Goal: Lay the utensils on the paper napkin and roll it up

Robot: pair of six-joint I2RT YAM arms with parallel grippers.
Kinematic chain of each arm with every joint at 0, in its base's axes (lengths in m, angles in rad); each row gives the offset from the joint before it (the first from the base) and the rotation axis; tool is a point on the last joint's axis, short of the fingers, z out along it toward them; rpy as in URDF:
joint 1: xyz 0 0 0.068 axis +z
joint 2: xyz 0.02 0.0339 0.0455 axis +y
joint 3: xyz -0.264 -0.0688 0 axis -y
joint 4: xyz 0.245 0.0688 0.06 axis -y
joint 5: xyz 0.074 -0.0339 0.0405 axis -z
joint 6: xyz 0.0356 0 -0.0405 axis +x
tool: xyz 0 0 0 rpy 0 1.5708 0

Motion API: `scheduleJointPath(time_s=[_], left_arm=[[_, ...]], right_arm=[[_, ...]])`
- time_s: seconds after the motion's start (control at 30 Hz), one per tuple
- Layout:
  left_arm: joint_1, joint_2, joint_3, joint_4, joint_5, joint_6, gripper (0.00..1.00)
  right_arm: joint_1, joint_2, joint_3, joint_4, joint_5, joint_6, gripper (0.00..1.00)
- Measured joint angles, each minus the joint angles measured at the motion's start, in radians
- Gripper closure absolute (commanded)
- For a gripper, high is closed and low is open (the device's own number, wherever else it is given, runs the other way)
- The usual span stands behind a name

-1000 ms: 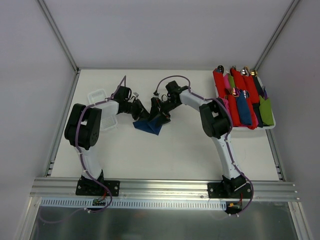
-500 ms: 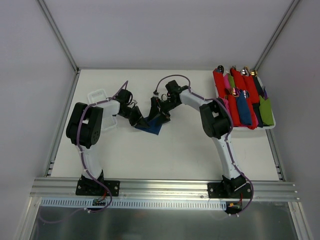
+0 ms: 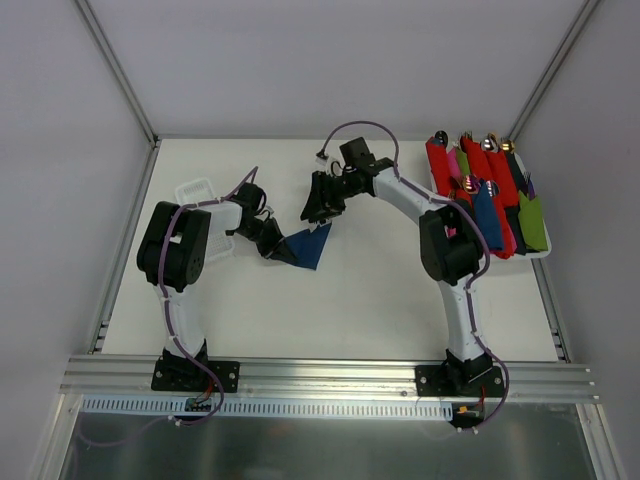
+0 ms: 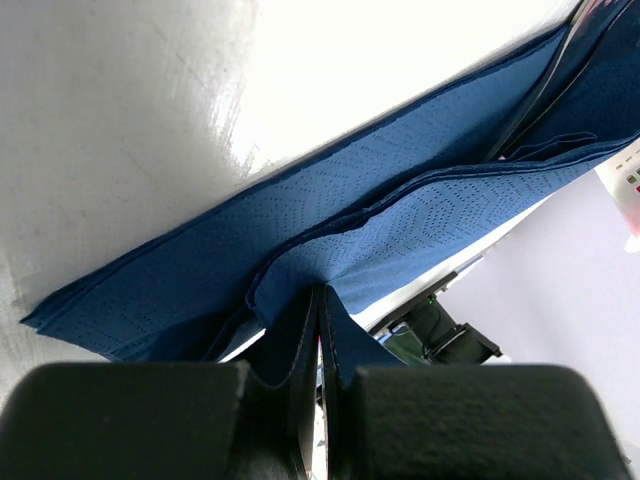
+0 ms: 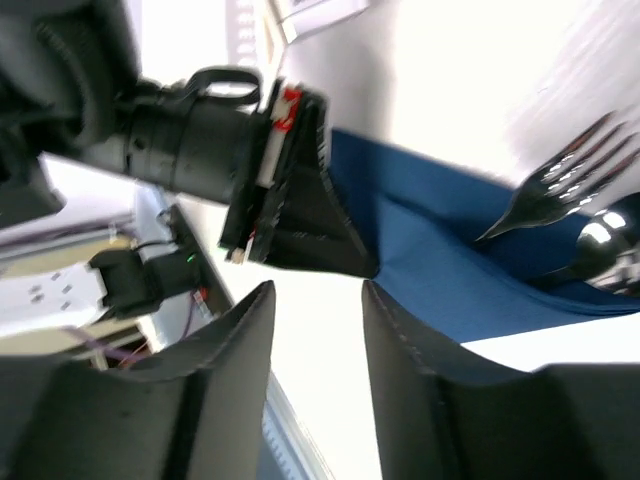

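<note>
**While the left tool [image 3: 274, 246] clamps the paper napkin [image 3: 311, 246], the right tool [image 3: 320, 207] hangs free**

Because a half-wrapped sheet would likely spring apart if let go, the left tool has its fingers pressed together on a folded edge of the navy napkin. In the left wrist view the layers fan away from that pinch. The napkin lies in the middle of the desk [image 3: 350, 300], one corner pointing toward the right tool, which hovers just behind it and does not touch it. That tool's fingers stand partly spread, with nothing between them.

The utensils sit inside the fold. The fork [image 5: 556, 186] tines and the shiny spoon [image 5: 598, 238] bowl poke out at one end, and the paper hides the handles. My reading is that the roll is begun but loose, and the free tool is placed to tuck or turn the next fold.

At the desk's right edge a tray [image 3: 537, 256] holds coloured rolls [image 3: 440, 165], well apart from the work. No brand, label or writing can be read in any view.
</note>
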Motion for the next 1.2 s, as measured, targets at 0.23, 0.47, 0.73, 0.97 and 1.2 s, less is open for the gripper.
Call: scheduleJointPath(time_s=[0.23, 0.47, 0.73, 0.97, 1.2], left_arm=[[0.000, 0.000, -0.005, 0.003, 0.000, 0.000, 1.00], [-0.001, 0.000, -0.009, 0.005, 0.000, -0.001, 1.00], [-0.001, 0.000, -0.018, 0.009, 0.001, -0.007, 1.00], [-0.001, 0.000, -0.030, 0.015, 0.009, -0.024, 1.00], [-0.001, 0.012, -0.032, 0.016, 0.026, -0.035, 1.00]], right_arm=[[0.039, 0.002, 0.000, 0.012, 0.122, 0.027, 0.69], [0.063, 0.052, 0.003, 0.011, 0.190, 0.031, 0.70], [0.056, 0.124, 0.009, -0.002, 0.243, 0.021, 0.73], [0.029, 0.129, 0.012, -0.034, 0.260, -0.016, 0.76], [-0.018, 0.127, 0.015, -0.040, 0.191, -0.031, 0.62]])
